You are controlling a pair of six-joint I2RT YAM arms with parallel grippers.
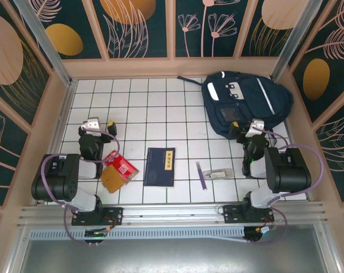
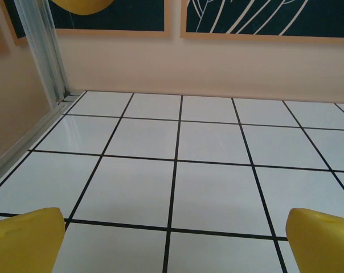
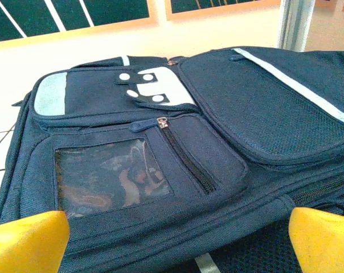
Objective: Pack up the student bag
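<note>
Judging opening the step in hand, I report right gripper spread empty at the large navy-blue fabric student bag, left gripper also spread empty but away from it; next: pinch its small metal zip pull.

The white-tiled table is carrying the student bag at upper right. A dark-blue notebook is lying at lower centre. A red packet is lying left of it, and a purple pen and a small pale item right of it.

High overhead view; low forward wrist views, right near student bag.
</note>
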